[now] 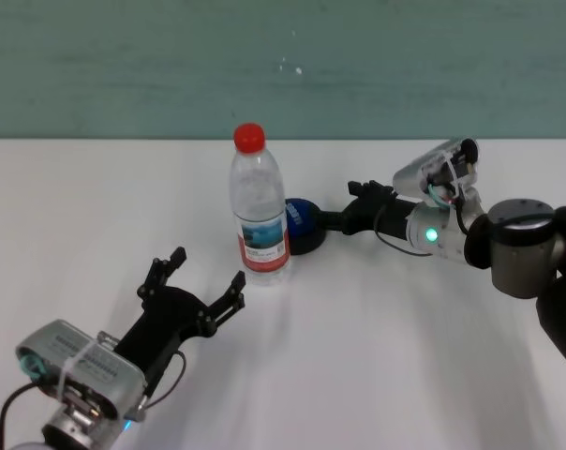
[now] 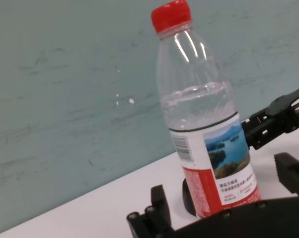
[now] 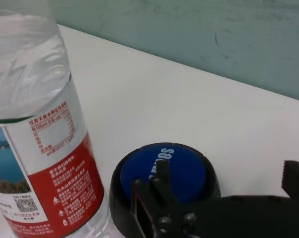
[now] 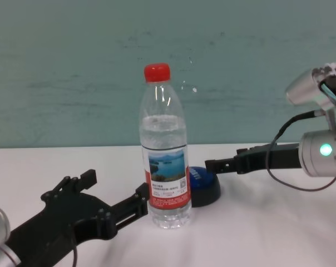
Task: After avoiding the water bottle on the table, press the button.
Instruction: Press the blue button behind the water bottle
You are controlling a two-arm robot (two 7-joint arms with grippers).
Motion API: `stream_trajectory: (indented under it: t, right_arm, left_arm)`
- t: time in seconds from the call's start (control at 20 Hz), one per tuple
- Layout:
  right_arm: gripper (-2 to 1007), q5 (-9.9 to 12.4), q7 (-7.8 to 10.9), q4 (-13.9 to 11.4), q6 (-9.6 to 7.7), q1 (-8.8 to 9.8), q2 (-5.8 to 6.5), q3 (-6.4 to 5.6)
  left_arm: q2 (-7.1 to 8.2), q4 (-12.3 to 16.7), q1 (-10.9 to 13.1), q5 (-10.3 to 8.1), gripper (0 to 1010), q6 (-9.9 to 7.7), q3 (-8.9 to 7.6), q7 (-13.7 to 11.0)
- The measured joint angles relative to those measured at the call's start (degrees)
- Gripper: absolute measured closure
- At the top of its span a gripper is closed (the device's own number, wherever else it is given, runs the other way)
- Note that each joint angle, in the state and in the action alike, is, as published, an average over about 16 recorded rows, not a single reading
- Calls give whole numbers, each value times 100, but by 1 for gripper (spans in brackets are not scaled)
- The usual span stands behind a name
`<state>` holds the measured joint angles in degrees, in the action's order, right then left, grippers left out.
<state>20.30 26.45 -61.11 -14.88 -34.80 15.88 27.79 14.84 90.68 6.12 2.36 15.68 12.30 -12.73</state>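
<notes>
Behind the water bottle, button lettering clearest in the right wrist view.

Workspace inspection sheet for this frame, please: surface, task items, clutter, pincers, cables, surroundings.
Surface: white table, flat, no spills seen.
Water bottle: upright, red cap on, partly filled.
Button: blue dome on black base, behind the bottle and to its right, close to it; contact cannot be told.
Clutter: nothing seen.
Left pincer: open, low over the table on the bottle's near left, empty.
Right pincer: at the button's right side, open, one finger over the dome's edge in the right wrist view.
Cables: wires on both wrists, clear of the items.
Surroundings: teal wall behind the table.
</notes>
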Motion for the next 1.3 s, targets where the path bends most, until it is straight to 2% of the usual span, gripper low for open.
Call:
stream_trajectory:
  t: [0.55, 1.0, 1.3]
  right_arm:
    - [1, -86, 37, 250, 6, -96, -110, 8]
    - [1, -161, 83, 578, 49, -233, -238, 9]
    - [1, -203, 89, 523, 25, -242, -266, -9]
  left_arm:
    - [0, 0, 0, 0, 10, 0, 0, 0]
    - [0, 0, 0, 0, 9, 0, 0, 0]
    - [0, 0, 0, 0, 10, 0, 0, 0]
